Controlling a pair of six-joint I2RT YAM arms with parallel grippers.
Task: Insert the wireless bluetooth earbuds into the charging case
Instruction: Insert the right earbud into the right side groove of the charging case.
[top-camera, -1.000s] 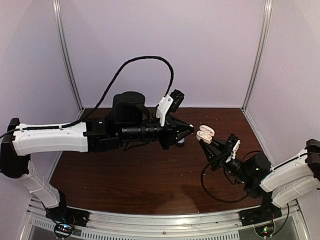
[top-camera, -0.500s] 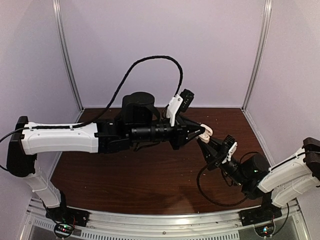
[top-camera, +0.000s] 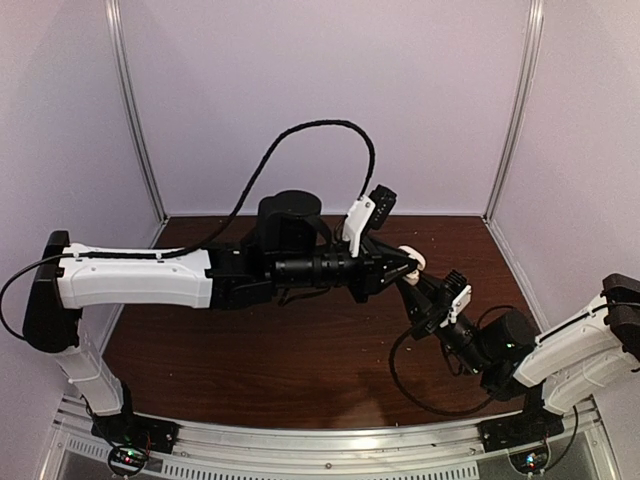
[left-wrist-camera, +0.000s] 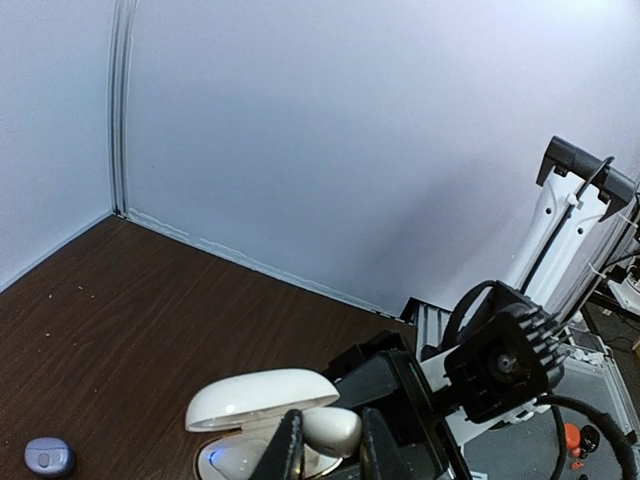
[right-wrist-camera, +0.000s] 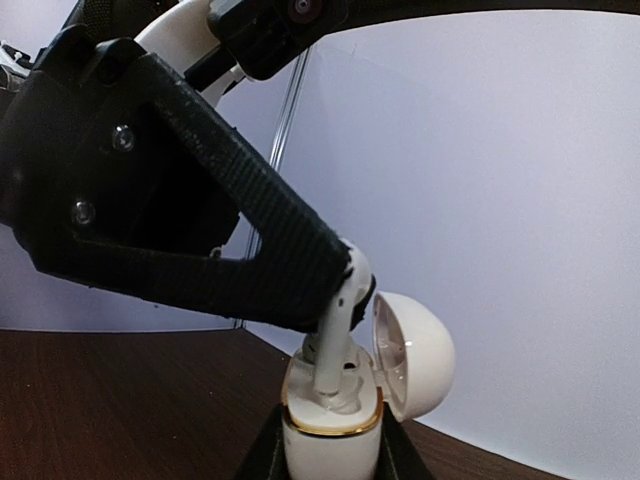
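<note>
My right gripper (right-wrist-camera: 332, 452) is shut on the white charging case (right-wrist-camera: 331, 447), which it holds upright above the table with the lid (right-wrist-camera: 414, 355) swung open. My left gripper (left-wrist-camera: 326, 448) is shut on a white earbud (left-wrist-camera: 334, 429), one of the wireless bluetooth earbuds. In the right wrist view the earbud (right-wrist-camera: 336, 350) hangs stem down, its tip at the case's top opening. From above, the left gripper (top-camera: 404, 266) meets the case (top-camera: 411, 258) just over the right gripper (top-camera: 413, 292). No other earbud shows.
A small lavender rounded object (left-wrist-camera: 48, 457) lies on the dark wooden table (top-camera: 250, 340) below the left gripper. White walls close in the back and sides. A black cable (top-camera: 420, 385) loops beside the right arm.
The left arm has swung right with the earbud, from apart from the case to right over its opening. The right gripper has turned the case slightly.
</note>
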